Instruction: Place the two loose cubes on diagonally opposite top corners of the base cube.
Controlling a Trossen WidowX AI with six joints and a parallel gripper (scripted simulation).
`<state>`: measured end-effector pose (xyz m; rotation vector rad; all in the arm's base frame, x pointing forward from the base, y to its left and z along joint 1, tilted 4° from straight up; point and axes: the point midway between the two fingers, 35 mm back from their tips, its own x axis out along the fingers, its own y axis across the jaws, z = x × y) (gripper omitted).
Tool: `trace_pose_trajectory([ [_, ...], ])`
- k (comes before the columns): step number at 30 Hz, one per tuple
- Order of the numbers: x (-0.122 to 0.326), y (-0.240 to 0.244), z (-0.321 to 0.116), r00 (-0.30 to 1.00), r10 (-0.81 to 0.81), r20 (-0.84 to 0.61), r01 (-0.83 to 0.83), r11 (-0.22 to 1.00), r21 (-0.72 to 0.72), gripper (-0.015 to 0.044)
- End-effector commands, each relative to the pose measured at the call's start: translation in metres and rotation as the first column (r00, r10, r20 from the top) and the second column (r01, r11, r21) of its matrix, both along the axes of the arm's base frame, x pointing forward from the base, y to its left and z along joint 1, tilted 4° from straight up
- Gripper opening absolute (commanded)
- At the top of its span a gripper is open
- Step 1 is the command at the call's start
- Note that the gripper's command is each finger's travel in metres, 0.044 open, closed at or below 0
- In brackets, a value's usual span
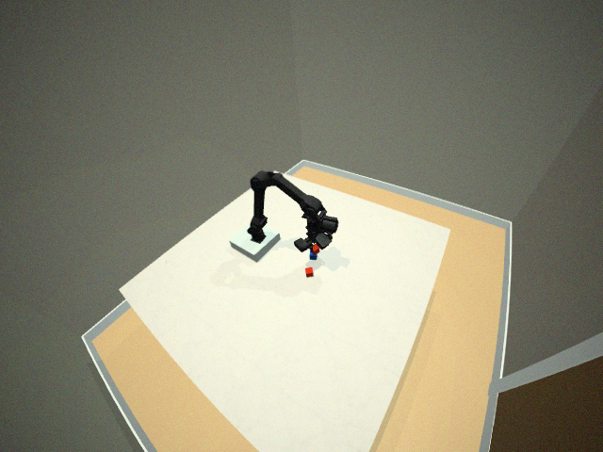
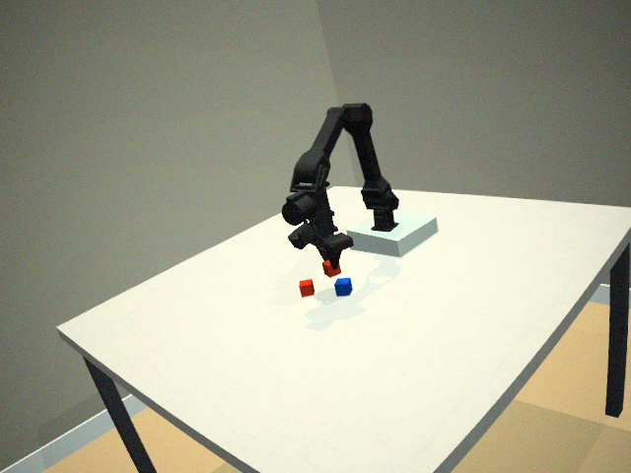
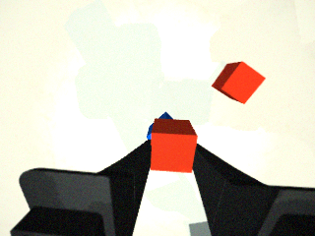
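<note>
My gripper (image 2: 332,263) (image 3: 171,145) is shut on a red cube (image 1: 315,249) (image 2: 330,269) (image 3: 172,152), held in the air above the table. The blue base cube (image 1: 313,256) (image 2: 343,287) (image 3: 165,116) stands on the table below it; in the wrist view the held cube hides most of it. In the exterior view the held cube is up and to the left of the blue cube, with a gap between them. The other red cube (image 1: 309,272) (image 2: 306,288) (image 3: 243,83) lies on the table apart from the blue cube, and looks turned relative to the held cube in the wrist view.
The white table top (image 1: 292,350) (image 2: 325,376) bears the cubes and the arm. The arm's pale base block (image 1: 243,246) (image 2: 377,244) stands behind the cubes in the exterior view. The arm's shadow falls around the cubes.
</note>
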<state>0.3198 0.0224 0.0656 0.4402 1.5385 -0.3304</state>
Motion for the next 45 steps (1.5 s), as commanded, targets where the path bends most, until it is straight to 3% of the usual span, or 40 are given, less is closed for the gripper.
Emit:
trace_pose_trajectory([
  [1,0.000,0.002,0.002,1.000,-0.009,0.009,0.009,1.000,0.006,0.0105],
  [20,0.001,0.005,-0.024,1.000,-0.012,0.009,0.012,1.000,0.006,0.0105],
  [45,0.001,0.005,-0.026,1.000,-0.010,0.009,0.010,1.000,0.006,0.0105],
])
